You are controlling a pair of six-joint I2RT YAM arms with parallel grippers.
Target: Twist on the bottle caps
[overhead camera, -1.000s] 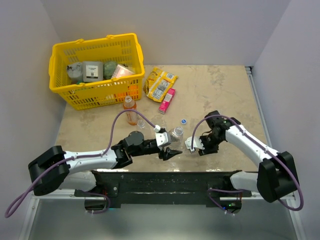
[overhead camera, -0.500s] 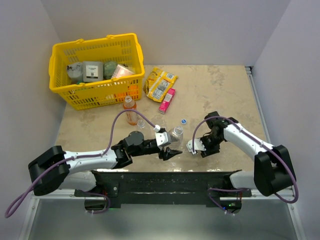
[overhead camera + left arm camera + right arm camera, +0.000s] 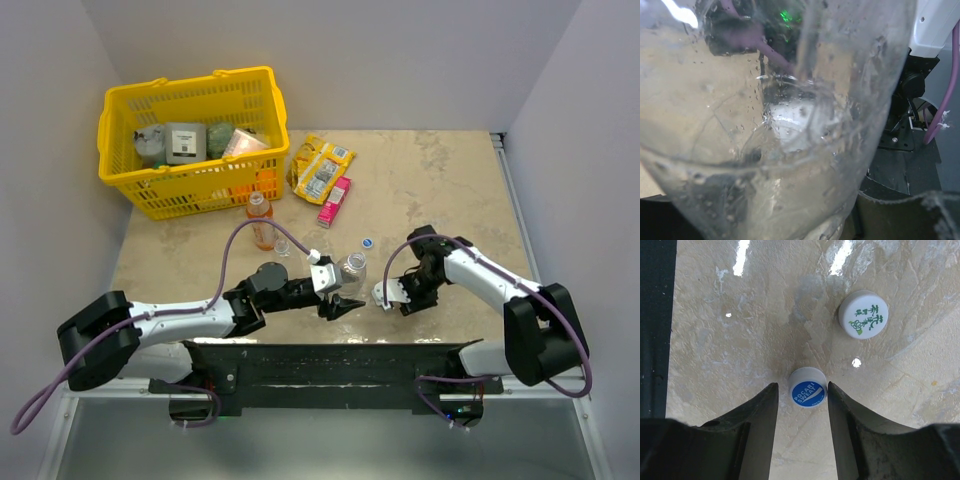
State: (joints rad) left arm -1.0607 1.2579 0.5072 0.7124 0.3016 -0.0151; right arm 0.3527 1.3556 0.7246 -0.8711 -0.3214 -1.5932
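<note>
My left gripper (image 3: 340, 298) holds a colourless clear bottle (image 3: 352, 267) upright near the table's front. That bottle (image 3: 790, 125) fills the left wrist view and hides the jaws. My right gripper (image 3: 802, 387) is open and low over the table, with its fingers on either side of a blue cap (image 3: 808, 394). A whitish cap with a green mark (image 3: 863, 315) lies just beyond it. In the top view my right gripper (image 3: 388, 296) is just right of the held bottle. Another blue cap (image 3: 367, 242) lies behind. The orange bottle (image 3: 260, 220) and a second clear bottle (image 3: 283, 245) stand to the left.
A yellow basket (image 3: 190, 195) with several items stands at the back left. Yellow snack packets (image 3: 322, 165) and a pink packet (image 3: 335, 201) lie behind the bottles. The black front edge (image 3: 330, 360) runs close below both grippers.
My right gripper has shifted slightly left and lower onto the blue cap. My left arm and the held bottle have not moved.
</note>
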